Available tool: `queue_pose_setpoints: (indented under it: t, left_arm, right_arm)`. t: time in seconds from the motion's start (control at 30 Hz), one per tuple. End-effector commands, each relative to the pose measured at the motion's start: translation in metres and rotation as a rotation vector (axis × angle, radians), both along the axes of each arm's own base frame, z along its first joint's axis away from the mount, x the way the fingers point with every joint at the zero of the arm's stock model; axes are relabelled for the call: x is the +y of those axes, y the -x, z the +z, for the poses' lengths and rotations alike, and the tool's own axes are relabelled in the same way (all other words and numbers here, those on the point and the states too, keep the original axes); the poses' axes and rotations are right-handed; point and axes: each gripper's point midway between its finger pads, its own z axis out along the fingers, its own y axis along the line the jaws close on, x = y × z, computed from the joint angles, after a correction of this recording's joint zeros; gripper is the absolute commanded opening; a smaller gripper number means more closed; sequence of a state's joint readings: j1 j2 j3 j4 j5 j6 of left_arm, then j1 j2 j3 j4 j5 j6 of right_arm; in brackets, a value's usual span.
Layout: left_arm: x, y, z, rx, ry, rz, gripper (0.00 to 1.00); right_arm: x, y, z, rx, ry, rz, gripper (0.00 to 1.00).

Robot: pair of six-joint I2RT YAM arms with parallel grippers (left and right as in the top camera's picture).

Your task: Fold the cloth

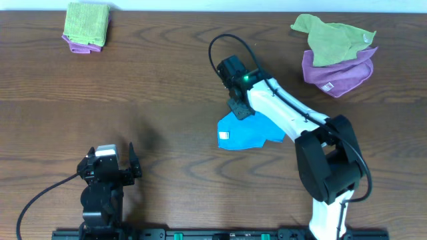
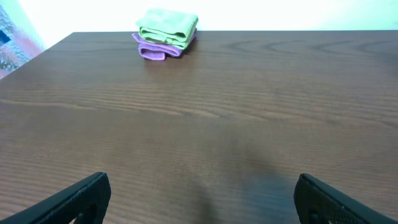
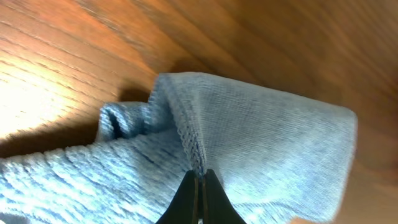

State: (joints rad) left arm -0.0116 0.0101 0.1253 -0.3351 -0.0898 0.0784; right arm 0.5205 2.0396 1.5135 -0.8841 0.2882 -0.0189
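Note:
The sky-blue cloth [image 1: 248, 132] lies crumpled near the table's middle, with its small white tag [image 1: 225, 136] at the left edge. My right gripper [image 1: 239, 107] reaches over the cloth's far edge. In the right wrist view it [image 3: 200, 178] is shut on a raised, stitched ridge of the cloth [image 3: 267, 130], which bunches up on both sides of the black fingertips [image 3: 214, 199]. My left gripper [image 1: 111, 157] rests near the front left of the table, far from the cloth. It [image 2: 202, 199] stands wide open over bare wood with nothing between its fingers.
A folded green-on-purple stack [image 1: 87, 27] sits at the back left, also seen in the left wrist view [image 2: 166, 32]. A crumpled olive-green cloth [image 1: 330, 39] lies on a purple one [image 1: 337, 75] at the back right.

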Motion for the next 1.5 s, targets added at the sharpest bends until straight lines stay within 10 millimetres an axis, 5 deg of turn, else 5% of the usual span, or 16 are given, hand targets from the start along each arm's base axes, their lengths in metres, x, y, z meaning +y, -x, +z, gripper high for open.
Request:
queue_pose_setpoints:
  t: [0.0, 0.17, 0.3, 0.4, 0.53, 0.67, 0.77, 0.93, 1.0, 1.07, 1.1, 1.17, 1.2, 1.33, 1.47]
  left_arm:
    - [0.002, 0.001, -0.011, 0.024, 0.002, 0.015, 0.95]
    - [0.002, 0.001, -0.011, 0.024, 0.002, 0.015, 0.95]
    - [0.002, 0.001, -0.011, 0.024, 0.002, 0.015, 0.95]
    - [0.002, 0.001, -0.011, 0.024, 0.002, 0.015, 0.95]
    - [0.002, 0.001, -0.011, 0.024, 0.002, 0.015, 0.95]
    - [0.002, 0.001, -0.011, 0.024, 0.002, 0.015, 0.95]
    - [0.002, 0.001, -0.011, 0.024, 0.002, 0.015, 0.95]
    - [0.002, 0.001, -0.011, 0.024, 0.002, 0.015, 0.95]
    - [0.002, 0.001, -0.011, 0.024, 0.002, 0.015, 0.95]
    - [0.002, 0.001, -0.011, 0.024, 0.002, 0.015, 0.95]
    - [0.002, 0.001, -0.011, 0.024, 0.002, 0.015, 0.95]
    - [0.002, 0.001, -0.011, 0.024, 0.002, 0.015, 0.95]
    - [0.002, 0.001, -0.011, 0.024, 0.002, 0.015, 0.95]
    - [0.002, 0.001, -0.011, 0.024, 0.002, 0.015, 0.95]
    - [0.002, 0.001, -0.011, 0.024, 0.002, 0.015, 0.95]
  right_arm:
    - [0.008, -0.025, 0.03, -0.078, -0.024, -0.013, 0.01]
    - [0.042, -0.06, 0.101, -0.238, -0.108, 0.035, 0.01]
    - [0.052, -0.091, 0.166, -0.43, -0.151, 0.01, 0.01]
    - [0.039, -0.111, 0.214, -0.562, -0.162, -0.044, 0.01]
    - [-0.002, -0.131, 0.244, -0.667, -0.105, -0.141, 0.01]
    - [-0.052, -0.144, 0.245, -0.67, -0.074, -0.23, 0.01]
    - [-0.044, -0.139, 0.233, -0.593, -0.156, -0.194, 0.01]
    - [0.06, -0.097, 0.215, -0.413, -0.389, 0.049, 0.01]
    - [0.12, -0.061, 0.211, -0.332, -0.469, 0.186, 0.01]
    - [0.183, -0.003, 0.206, -0.218, -0.532, 0.404, 0.04]
    - [0.199, 0.016, 0.203, -0.194, -0.519, 0.469, 0.2]
    - [0.211, 0.036, 0.198, -0.211, -0.431, 0.521, 0.91]
    - [0.212, 0.038, 0.197, -0.236, -0.384, 0.52, 0.99]
    - [0.2, 0.034, 0.193, -0.27, -0.283, 0.489, 0.99]
    - [0.159, 0.006, 0.174, -0.216, -0.278, 0.359, 0.99]
